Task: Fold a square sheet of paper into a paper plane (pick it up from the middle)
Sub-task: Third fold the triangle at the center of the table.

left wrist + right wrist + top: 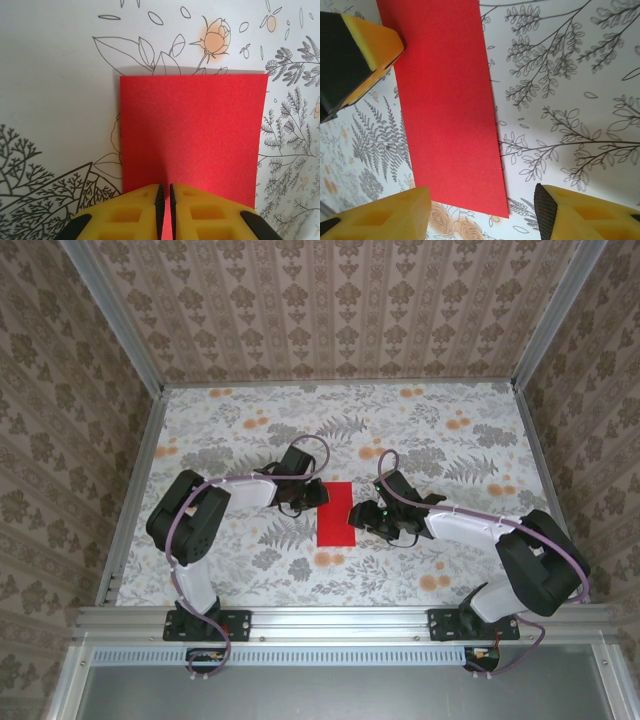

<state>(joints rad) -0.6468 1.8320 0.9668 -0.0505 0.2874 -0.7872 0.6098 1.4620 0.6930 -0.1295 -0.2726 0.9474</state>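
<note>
Two tools stand at the paper [336,513], which lies flat as a red rectangle in the middle of the desk [450,450]. The left tool [164,192] is closed on its left edge, with red showing between the pads. The right tool [482,200] is apart, just beside the right edge. I judge a fold is being set. The left should grip firmly without pulling, so the layers do not slide.
</note>
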